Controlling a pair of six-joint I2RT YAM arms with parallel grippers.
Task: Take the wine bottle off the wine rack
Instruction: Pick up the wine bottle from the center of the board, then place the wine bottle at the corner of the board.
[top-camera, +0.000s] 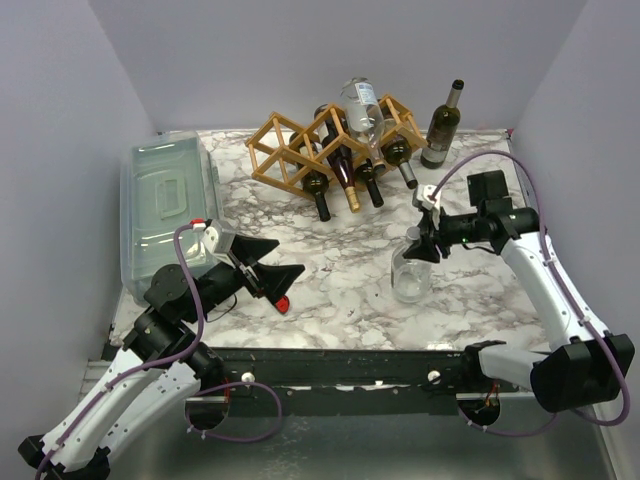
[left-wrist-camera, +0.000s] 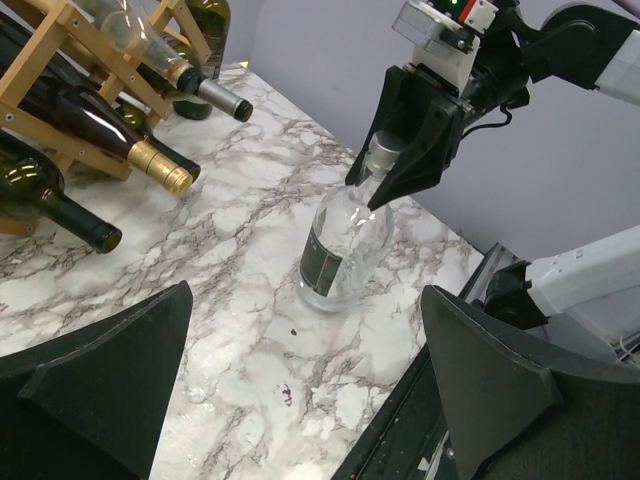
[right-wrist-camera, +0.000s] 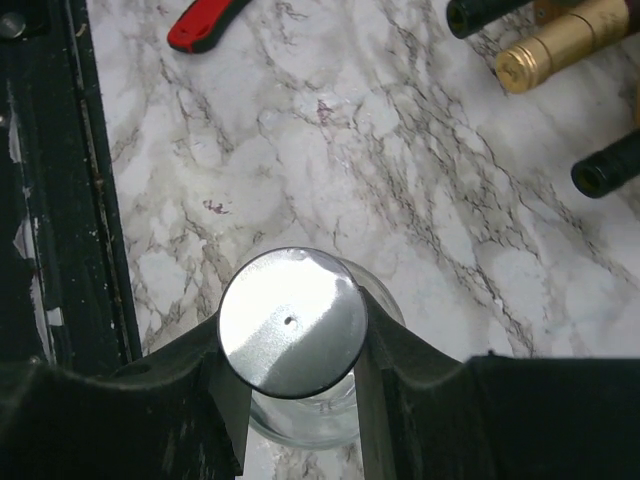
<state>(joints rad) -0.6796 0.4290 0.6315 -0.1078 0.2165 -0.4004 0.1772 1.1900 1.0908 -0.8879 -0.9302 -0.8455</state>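
Right gripper (top-camera: 422, 240) clenched on the silver cap (right-wrist-camera: 292, 322) of the clear bottle (left-wrist-camera: 340, 250). The bottle is upright and moving with the gripper over the marble table (top-camera: 340, 300), well apart from the wine rack (top-camera: 290, 150). I judge the step in hand to be the pick-up: I keep the neck vertical, hold the grip and lift straight up. Left gripper (top-camera: 270, 272) lies spread wide and idle beside a red-handled tool (top-camera: 284, 303). The racked bottles (left-wrist-camera: 90, 130) point their necks toward me. A green bottle (top-camera: 443, 125) stands beyond the right gripper, near the back wall. Plastic bin (top-camera: 165, 205) at far left.
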